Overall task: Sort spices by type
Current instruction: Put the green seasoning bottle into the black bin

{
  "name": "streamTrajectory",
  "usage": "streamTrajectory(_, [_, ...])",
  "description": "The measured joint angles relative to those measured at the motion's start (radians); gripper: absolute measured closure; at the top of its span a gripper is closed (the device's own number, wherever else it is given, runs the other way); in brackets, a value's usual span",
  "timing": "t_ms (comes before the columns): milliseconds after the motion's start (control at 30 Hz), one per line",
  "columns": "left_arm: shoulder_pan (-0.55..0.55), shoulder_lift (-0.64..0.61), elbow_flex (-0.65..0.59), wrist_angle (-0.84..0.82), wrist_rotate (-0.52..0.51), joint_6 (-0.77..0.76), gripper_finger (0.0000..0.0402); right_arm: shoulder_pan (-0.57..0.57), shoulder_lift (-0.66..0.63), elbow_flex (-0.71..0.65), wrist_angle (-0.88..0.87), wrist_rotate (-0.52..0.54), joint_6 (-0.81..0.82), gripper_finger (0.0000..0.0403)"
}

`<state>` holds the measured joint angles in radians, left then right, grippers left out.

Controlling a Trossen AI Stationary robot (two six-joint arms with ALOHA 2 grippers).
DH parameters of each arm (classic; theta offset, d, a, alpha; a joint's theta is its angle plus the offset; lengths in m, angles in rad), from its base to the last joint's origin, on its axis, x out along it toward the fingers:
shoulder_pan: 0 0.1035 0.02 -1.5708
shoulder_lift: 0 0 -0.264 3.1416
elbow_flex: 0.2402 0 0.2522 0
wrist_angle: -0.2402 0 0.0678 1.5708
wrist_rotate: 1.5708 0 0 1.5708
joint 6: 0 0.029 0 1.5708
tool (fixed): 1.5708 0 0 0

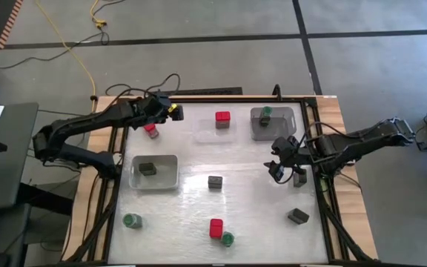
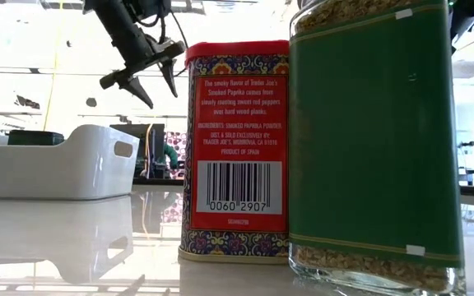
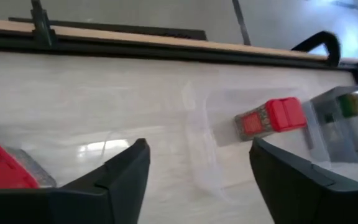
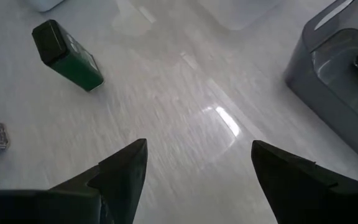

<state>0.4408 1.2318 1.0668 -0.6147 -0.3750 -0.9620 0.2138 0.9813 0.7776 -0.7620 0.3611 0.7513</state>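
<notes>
Open tabletop at centre around one dark tin; white tray crowding the left

White-topped table with scattered red tins, green-lidded jars, dark tins, three plastic trays

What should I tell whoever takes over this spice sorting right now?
Left pincer: open, holding nothing, above a red tin near the table's far left edge.
Right pincer: open, holding nothing, at the right side beside a dark tin.
Done: one red tin in the clear tray, a dark tin in the white tray, a green-lidded jar in the grey tray.
Left: loose dark tins at centre and front right; a red tin and green jar at front; a green jar at front left.
</notes>
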Motion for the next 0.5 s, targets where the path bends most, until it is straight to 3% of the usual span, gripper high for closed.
streamTrajectory(500, [0.000,-0.001,0.000,-0.003,0.057,0.025,0.0116,0.000,0.000,0.000,0.000,0.000,0.000,0.0088])
